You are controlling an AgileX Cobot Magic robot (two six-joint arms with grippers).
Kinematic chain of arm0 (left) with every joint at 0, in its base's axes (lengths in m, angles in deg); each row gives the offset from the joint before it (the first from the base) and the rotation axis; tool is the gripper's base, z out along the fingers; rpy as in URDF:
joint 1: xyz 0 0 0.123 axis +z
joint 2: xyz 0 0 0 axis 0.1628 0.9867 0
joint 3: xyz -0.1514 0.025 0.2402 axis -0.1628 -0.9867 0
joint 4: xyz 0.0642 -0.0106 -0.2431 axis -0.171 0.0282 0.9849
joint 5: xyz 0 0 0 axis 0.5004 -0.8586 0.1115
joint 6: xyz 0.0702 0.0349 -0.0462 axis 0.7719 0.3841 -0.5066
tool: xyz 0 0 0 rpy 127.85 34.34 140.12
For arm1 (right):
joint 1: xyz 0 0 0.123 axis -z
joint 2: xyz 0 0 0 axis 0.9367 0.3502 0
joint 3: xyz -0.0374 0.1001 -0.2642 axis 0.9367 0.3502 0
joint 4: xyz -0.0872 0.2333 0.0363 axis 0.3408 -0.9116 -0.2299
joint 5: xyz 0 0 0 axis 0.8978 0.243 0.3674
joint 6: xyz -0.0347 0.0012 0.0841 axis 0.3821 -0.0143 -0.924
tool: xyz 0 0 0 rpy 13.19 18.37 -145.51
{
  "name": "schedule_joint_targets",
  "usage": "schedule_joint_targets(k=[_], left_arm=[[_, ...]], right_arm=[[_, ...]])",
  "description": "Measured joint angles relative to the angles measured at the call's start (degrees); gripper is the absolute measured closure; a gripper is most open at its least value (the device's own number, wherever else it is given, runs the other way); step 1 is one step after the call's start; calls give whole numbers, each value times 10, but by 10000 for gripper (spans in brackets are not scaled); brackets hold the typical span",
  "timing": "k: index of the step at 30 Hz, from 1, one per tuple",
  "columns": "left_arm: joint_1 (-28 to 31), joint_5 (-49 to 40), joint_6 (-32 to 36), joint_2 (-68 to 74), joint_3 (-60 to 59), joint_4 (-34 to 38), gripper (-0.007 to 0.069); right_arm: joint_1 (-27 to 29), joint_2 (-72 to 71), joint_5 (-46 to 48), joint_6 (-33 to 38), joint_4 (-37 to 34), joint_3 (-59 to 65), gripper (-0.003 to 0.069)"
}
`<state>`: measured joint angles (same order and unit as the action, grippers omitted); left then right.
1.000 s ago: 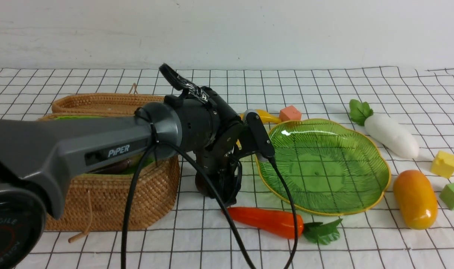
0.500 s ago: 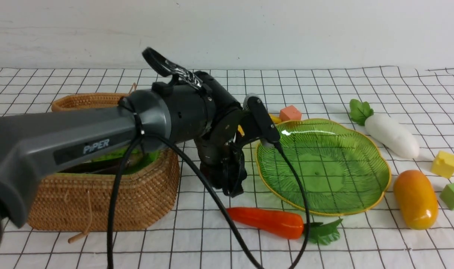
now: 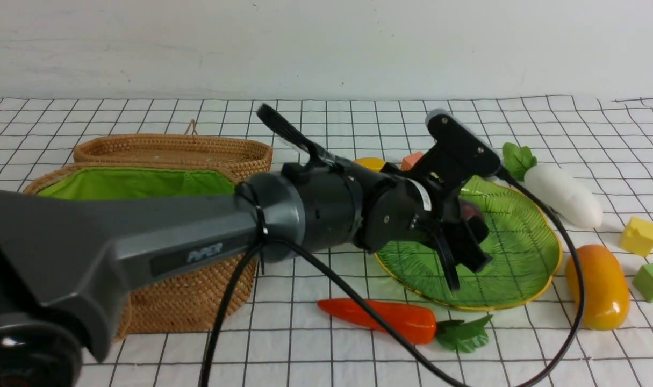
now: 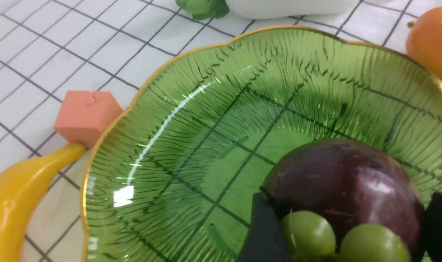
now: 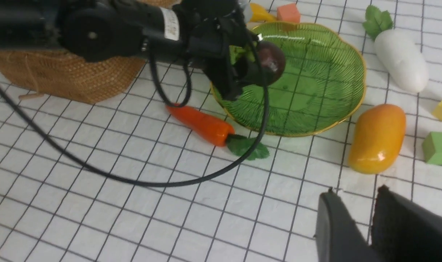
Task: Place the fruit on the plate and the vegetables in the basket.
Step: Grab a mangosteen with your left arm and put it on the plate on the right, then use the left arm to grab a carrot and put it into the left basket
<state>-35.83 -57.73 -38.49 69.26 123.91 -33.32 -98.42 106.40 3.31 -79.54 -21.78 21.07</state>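
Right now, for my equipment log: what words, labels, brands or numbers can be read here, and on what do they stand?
Nothing reads clearly.
Pale logo on the left arm: blurred, letters cannot be made out.
White sticker at that arm's wrist: print too small to read.
No other writing shows in any view.

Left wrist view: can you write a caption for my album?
Fingers hold the purple mangosteen over the green plate, banana and pink cube beside it.
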Motion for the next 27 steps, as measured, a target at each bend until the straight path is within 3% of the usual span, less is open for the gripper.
schedule_joint_targets(k=[6, 12, 16, 19, 22, 26, 27], left_arm=[[-1, 27, 0, 29, 0, 5, 116], [-4, 23, 0, 23, 0, 6, -21], [-6, -5, 0, 4, 0, 13, -41], [-6, -60, -1, -26, 0, 19, -20], [-6, -157, -27, -79, 0, 34, 58], [-6, -248, -105, -128, 0, 57, 202], [-6, -284, -135, -148, 0, 60, 293]], right_arm=[[0, 0, 0, 1, -14, 0, 476], [0, 0, 0, 1, -14, 0, 476], [0, 0, 0, 2, -15, 0, 476], [0, 0, 0, 2, -15, 0, 476], [0, 0, 0, 2, -15, 0, 476], [0, 0, 0, 2, -15, 0, 476], [0, 0, 0, 2, -15, 0, 476]])
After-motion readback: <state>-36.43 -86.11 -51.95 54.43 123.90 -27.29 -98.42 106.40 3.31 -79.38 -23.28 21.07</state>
